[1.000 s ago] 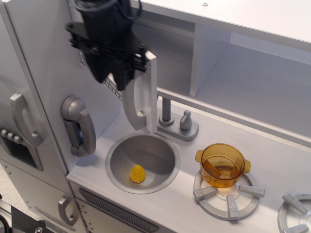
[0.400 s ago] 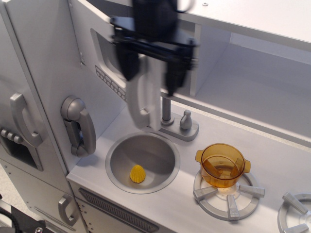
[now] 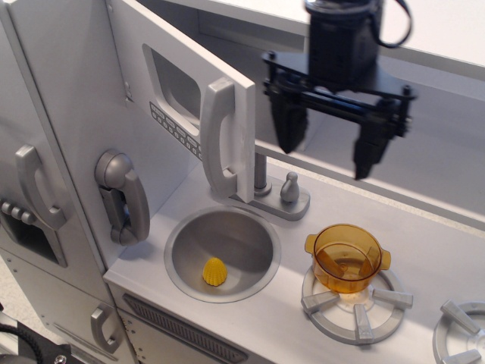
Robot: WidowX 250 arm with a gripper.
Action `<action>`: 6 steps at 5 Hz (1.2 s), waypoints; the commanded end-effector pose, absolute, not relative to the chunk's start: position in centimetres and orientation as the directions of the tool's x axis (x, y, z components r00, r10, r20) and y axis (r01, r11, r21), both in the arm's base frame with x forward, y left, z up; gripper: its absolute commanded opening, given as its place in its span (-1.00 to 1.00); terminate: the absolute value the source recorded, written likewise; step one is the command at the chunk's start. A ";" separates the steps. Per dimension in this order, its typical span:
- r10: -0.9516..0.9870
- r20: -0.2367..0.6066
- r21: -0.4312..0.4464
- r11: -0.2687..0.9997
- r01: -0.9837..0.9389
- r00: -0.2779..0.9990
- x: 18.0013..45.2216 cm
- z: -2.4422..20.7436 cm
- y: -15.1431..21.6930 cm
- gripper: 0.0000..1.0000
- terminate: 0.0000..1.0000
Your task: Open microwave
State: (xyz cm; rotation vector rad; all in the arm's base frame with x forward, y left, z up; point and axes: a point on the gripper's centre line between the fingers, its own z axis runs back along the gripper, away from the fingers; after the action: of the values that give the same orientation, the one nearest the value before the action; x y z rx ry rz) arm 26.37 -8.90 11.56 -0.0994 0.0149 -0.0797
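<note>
Microwave (image 3: 189, 114) is the goal, and its door already stands swung wide, with the handle (image 3: 218, 136) on the free edge running top to bottom. The fingers (image 3: 289, 129) of the gripper (image 3: 330, 144) point down, spread wide apart, and hold nothing. The handle lies off to the side of the nearer finger, apart from it with clear space between, and its long axis runs roughly parallel to the fingers. Only one arm is here, so it alone could reach back. Judged from how the door stands, the opening looks done or nearly so; any further swing would call for the fingers to move sideways toward that upright handle rather than down.

Below the fingers sits the faucet (image 3: 265, 182), and further down, a sink (image 3: 250, 227) with a yellow piece (image 3: 215, 271) in it. Below the far finger, an amber pot (image 3: 348, 258) rests on a burner (image 3: 356, 307). Just below the door hangs a phone (image 3: 121, 196).
</note>
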 end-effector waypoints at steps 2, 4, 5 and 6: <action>0.106 0.161 -0.106 0.990 -0.089 0.981 31.7 10.9 -6.9 1.00 -1.00; 0.203 0.197 -0.060 0.979 -0.195 0.959 33.6 11.4 -3.1 1.00 -1.00; 0.201 0.177 -0.052 0.980 -0.195 0.964 32.5 11.1 -0.4 1.00 -1.00; 0.169 0.169 -0.018 0.986 -0.168 0.971 30.3 10.5 2.0 1.00 -1.00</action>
State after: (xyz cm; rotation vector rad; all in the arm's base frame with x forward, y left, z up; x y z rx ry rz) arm 29.53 1.44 8.08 -0.0016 -0.1167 0.1654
